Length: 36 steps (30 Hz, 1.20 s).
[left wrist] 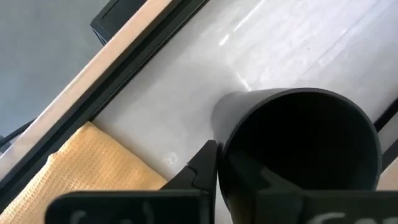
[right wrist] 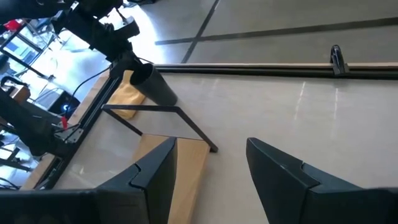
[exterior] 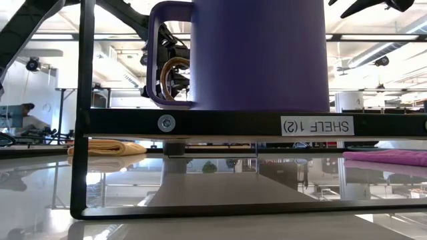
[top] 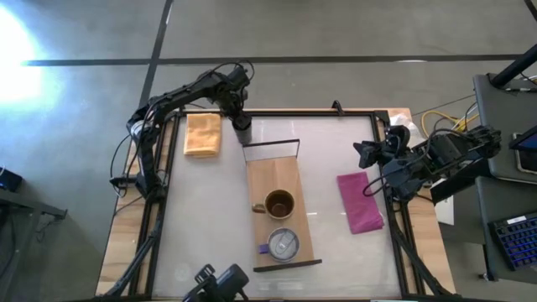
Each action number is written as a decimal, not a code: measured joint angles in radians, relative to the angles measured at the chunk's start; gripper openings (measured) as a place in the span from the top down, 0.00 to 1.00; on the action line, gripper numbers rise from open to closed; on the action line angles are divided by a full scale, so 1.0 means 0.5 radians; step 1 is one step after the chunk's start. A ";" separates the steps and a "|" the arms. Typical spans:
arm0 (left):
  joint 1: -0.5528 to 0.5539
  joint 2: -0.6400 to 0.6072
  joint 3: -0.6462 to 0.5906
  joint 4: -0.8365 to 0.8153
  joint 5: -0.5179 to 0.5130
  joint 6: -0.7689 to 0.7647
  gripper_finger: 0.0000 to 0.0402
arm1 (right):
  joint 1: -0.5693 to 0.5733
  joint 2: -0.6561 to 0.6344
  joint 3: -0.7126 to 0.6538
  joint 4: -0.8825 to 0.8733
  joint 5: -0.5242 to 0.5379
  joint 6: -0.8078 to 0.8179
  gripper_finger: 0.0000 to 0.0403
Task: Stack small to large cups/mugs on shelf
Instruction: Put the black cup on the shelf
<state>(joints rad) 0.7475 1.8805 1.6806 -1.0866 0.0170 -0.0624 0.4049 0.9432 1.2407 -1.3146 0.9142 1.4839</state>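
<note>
We're gripping the black cup [top: 242,131] with the left gripper [top: 241,122] beside the orange cloth [top: 202,134]; right gripper [right wrist: 208,165] is idling part open off-table.

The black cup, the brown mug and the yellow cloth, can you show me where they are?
black cup [left wrist: 298,149]: left wrist view, on its dark inside, held in the left gripper.
brown mug [top: 279,204]: high view, on its open top, on the shelf.
yellow cloth [top: 202,134]: high view, on its middle.
</note>
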 joint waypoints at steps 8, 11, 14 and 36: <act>-0.003 -0.107 0.086 -0.158 -0.150 0.095 1.00 | 0.000 -0.002 -0.001 -0.031 0.000 0.016 0.54; -0.014 -0.223 0.117 -0.264 -0.156 0.094 1.00 | 0.000 -0.002 -0.001 -0.031 -0.002 0.015 0.54; -0.056 -0.365 0.122 -0.420 -0.152 0.078 1.00 | 0.000 -0.002 -0.001 -0.031 -0.002 0.008 0.54; -1.172 -0.596 0.271 -0.682 -0.044 -0.637 1.00 | 0.001 -0.065 -0.001 -0.025 -0.011 -0.092 0.54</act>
<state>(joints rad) 0.1613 1.5824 1.8159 -1.4278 -0.0051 -0.3809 0.4053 0.9106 1.2404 -1.3273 0.9089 1.4377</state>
